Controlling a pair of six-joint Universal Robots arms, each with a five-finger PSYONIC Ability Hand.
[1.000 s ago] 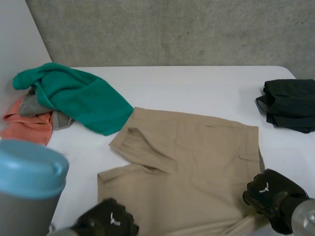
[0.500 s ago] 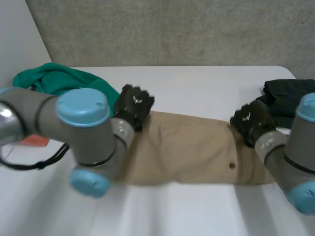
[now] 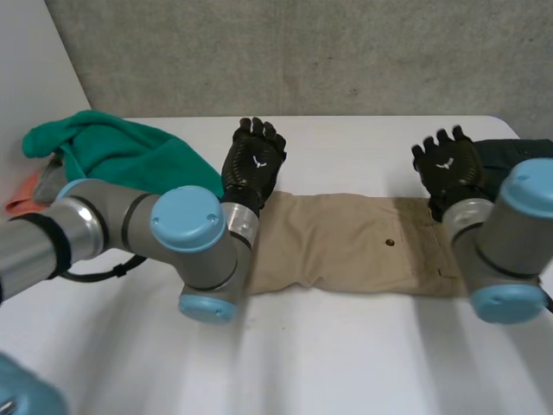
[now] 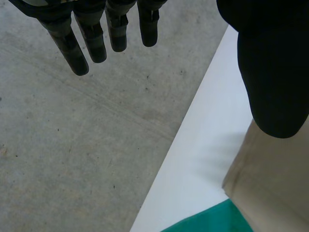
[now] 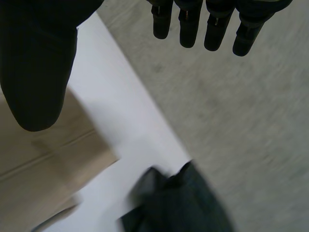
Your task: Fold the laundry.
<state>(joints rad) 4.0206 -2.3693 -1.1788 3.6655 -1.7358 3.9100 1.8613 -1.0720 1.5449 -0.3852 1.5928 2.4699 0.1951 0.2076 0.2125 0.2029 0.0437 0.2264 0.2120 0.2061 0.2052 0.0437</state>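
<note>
The tan shorts (image 3: pixel 354 245) lie folded into a long flat band across the middle of the table. My left hand (image 3: pixel 253 164) hovers open above their far left corner, fingers straight and spread. My right hand (image 3: pixel 448 163) is open too, raised over the far right corner. Neither hand holds cloth. In the left wrist view my fingers (image 4: pixel 91 36) point past the table edge, with a corner of the shorts (image 4: pixel 275 183) below the thumb. Beneath the thumb in the right wrist view sits the shorts' other end (image 5: pixel 43 164).
A green garment (image 3: pixel 130 156) lies heaped at the far left over grey and orange pieces (image 3: pixel 26 194). A folded dark garment (image 3: pixel 510 156) sits at the far right, also seen as dark cloth (image 5: pixel 178 203) in the right wrist view. A grey concrete floor shows beyond the white table (image 3: pixel 346 363).
Both hands carried the near edge of the shorts away from me, folding them in half lengthwise, then let go and rose with fingers spread.
</note>
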